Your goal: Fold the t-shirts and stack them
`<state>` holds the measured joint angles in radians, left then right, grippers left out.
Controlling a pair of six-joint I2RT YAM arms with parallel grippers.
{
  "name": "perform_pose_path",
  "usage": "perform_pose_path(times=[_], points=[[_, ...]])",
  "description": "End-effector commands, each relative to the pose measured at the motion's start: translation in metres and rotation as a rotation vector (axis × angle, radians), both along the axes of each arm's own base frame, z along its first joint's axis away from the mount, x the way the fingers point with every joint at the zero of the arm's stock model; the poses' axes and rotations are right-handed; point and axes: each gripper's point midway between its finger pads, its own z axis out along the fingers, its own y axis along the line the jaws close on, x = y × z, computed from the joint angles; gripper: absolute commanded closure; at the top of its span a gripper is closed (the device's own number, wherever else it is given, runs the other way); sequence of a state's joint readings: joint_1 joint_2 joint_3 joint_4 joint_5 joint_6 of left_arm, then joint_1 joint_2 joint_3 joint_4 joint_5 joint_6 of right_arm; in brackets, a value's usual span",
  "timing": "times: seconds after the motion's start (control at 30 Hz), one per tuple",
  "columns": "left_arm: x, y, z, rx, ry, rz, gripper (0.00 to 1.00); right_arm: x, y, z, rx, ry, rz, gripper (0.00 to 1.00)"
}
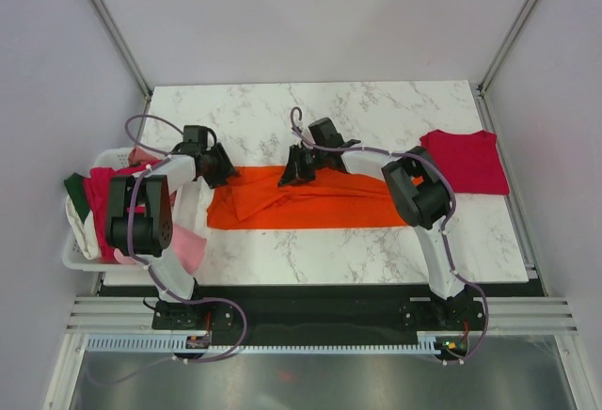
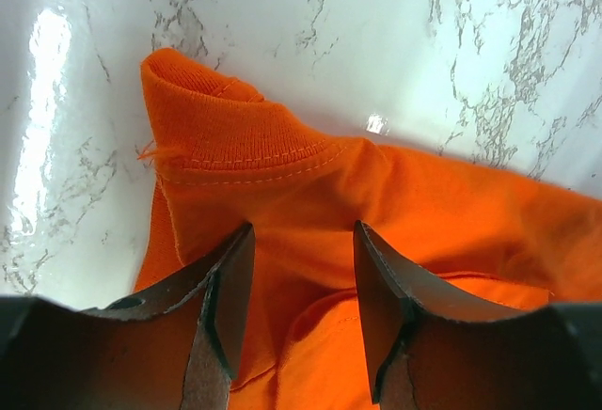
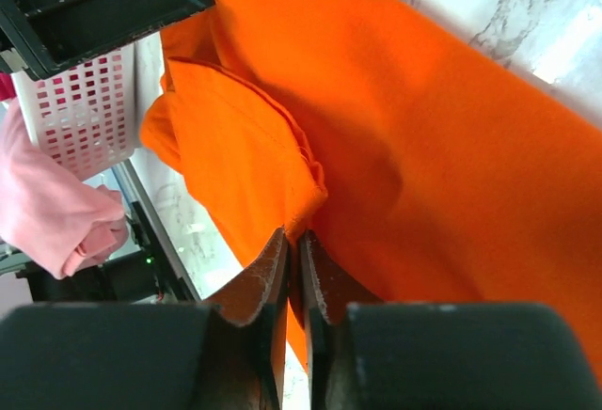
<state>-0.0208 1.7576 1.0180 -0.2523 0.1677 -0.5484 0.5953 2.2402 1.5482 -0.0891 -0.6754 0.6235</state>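
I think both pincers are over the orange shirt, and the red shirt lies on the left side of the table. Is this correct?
Not quite. The red shirt lies on the right side of the table, as the top view shows. The rest holds: left pincer and right pincer are both over the orange shirt.

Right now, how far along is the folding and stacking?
Done: one red tee lies flat at the right, apparently folded. In hand: the orange tee mid-table, with the right end effector pinching its edge and the left end effector open over the collar. Left: finishing that fold, plus the heap in the basket.
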Motion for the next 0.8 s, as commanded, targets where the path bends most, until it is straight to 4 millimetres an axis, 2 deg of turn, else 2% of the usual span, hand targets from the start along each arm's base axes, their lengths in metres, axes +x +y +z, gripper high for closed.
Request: perform_pose_path(times=[0.0,0.1,0.13,0.3,0.33,0.4,0.43,0.5,0.53,0.67,0.77], points=[[0.012,0.004,0.008,0.031,-0.036,-0.036,0.47,-0.003,0.009,0.023,0.076,-0.042,0.056,0.85],[0.012,0.007,0.008,0.04,-0.036,-0.034,0.47,-0.015,0.005,0.028,0.094,-0.041,0.095,0.85],[0.012,0.007,0.007,0.042,-0.034,-0.033,0.47,-0.02,0.003,0.036,0.11,-0.047,0.116,0.84],[0.013,0.007,0.008,0.044,-0.036,-0.037,0.48,-0.056,-0.019,0.023,0.089,-0.014,0.152,0.78],[0.013,0.007,0.008,0.044,-0.036,-0.037,0.48,-0.069,-0.027,0.019,0.08,-0.003,0.157,0.77],[0.014,0.007,0.009,0.044,-0.04,-0.039,0.48,-0.077,-0.036,0.015,0.061,-0.007,0.151,0.71],[0.015,0.007,0.009,0.046,-0.041,-0.039,0.49,-0.088,-0.044,0.013,0.05,0.002,0.151,0.69],[0.015,0.009,0.008,0.05,-0.039,-0.036,0.5,-0.094,-0.052,0.014,0.039,-0.01,0.143,0.6],[0.015,0.009,0.009,0.052,-0.04,-0.036,0.5,-0.103,-0.059,0.014,0.031,-0.008,0.146,0.54],[0.015,0.008,0.009,0.051,-0.039,-0.04,0.51,-0.114,-0.076,0.016,0.016,-0.019,0.139,0.47],[0.014,0.007,0.012,0.043,-0.047,-0.043,0.51,-0.111,-0.082,0.022,0.015,-0.033,0.117,0.43]])
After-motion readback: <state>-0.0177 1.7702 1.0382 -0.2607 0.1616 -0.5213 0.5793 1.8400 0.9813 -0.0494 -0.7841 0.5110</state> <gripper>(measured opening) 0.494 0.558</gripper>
